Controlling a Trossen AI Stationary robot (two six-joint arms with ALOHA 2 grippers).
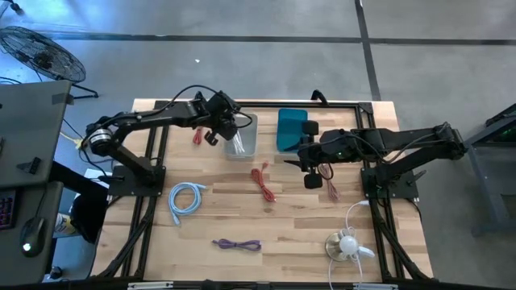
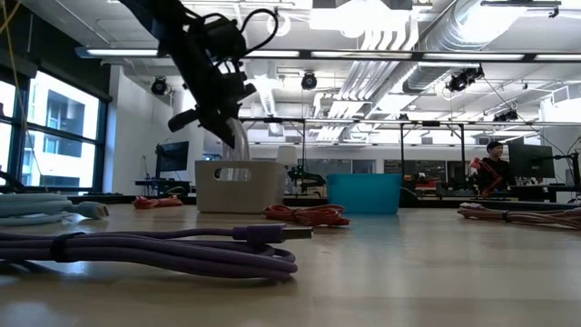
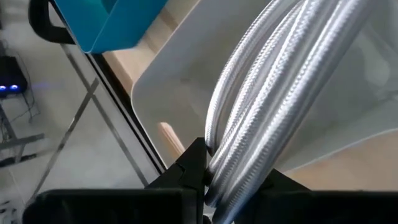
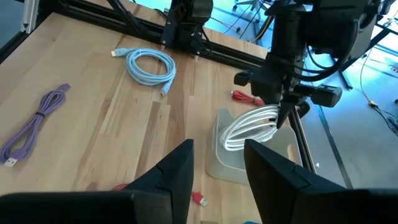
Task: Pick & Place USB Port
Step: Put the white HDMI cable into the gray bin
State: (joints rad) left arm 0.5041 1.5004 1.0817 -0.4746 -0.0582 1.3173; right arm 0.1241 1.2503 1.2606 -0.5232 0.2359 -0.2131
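My left gripper (image 1: 230,133) hangs over the pale grey bin (image 1: 244,137) near the table's far edge, shut on a coiled white cable (image 4: 252,127) that dips into the bin. The right wrist view shows that gripper (image 4: 287,107) above the bin (image 4: 233,158). My right gripper (image 1: 300,157) is open and touches nothing, hovering beside the blue bin (image 1: 291,129) above a red cable (image 1: 326,179). Loose on the table lie another red cable (image 1: 263,184), a light blue cable (image 1: 184,198), a purple cable (image 1: 237,244) and a small red cable (image 1: 197,135). My left gripper pinches the white cable's bundled strands (image 3: 233,168) between its two fingers, coming from above and pointing down. The coil hangs below the fingers, its lower loops (image 4: 239,138) inside the pale grey bin.
A small white fan (image 1: 347,244) with its white cord sits near the table's right near corner. Black frame rails (image 1: 149,173) run along both sides of the wooden top. Open wood lies in the middle, between the scattered cables.
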